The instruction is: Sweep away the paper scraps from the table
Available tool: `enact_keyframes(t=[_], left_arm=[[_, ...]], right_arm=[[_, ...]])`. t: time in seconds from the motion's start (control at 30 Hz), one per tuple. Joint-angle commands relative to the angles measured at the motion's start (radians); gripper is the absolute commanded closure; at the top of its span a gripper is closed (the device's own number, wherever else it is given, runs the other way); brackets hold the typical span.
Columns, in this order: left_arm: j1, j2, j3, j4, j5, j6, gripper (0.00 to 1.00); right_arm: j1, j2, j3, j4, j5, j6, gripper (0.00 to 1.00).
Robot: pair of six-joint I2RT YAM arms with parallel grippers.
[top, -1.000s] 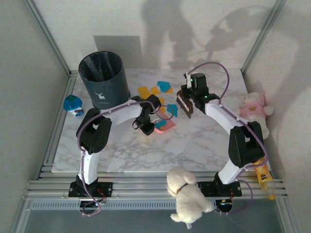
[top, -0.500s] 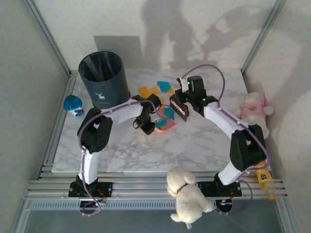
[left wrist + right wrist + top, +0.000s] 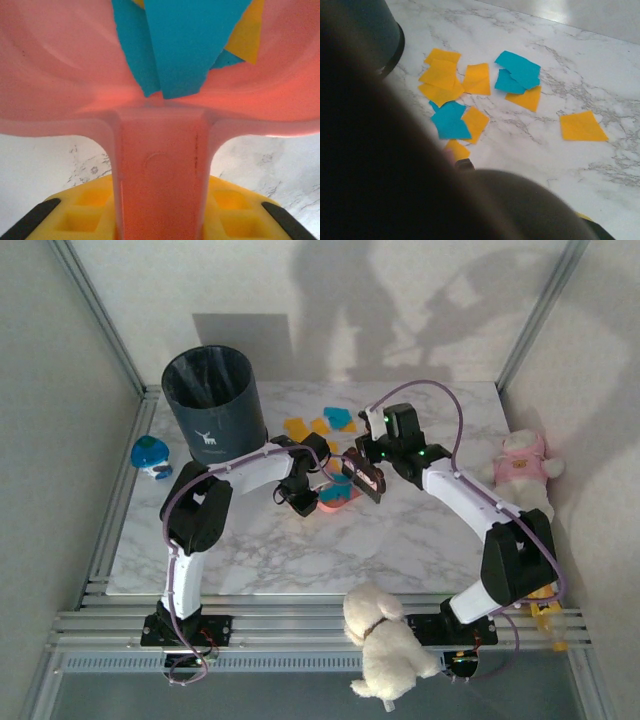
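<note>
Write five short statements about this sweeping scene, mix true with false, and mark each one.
1. The left gripper grips the pink dustpan. True.
2. The pink dustpan is empty. False: teal and yellow paper scraps lie in it.
3. The table is free of scraps. False: several yellow and teal pieces lie on the marble near the dark bin.
4. The dark bin stands upright at the table's far left corner. True.
5. The right gripper is open and empty. False: it is shut on a dark brush beside the dustpan.
</note>
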Motion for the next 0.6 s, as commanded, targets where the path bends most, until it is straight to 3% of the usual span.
enact_keyframes(t=[0.0, 0.57], left_arm=[[0.008, 0.008, 0.019, -0.03, 0.009, -0.004, 1.0], [0.006, -0.13, -0.082, 0.102, 0.058, 0.006, 1.0]], right_arm=[[0.008, -0.048, -0.013, -0.006, -0.006, 0.044, 1.0], [-0.013, -0.24, -0.091, 0.033, 0.134, 0.231, 1.0]])
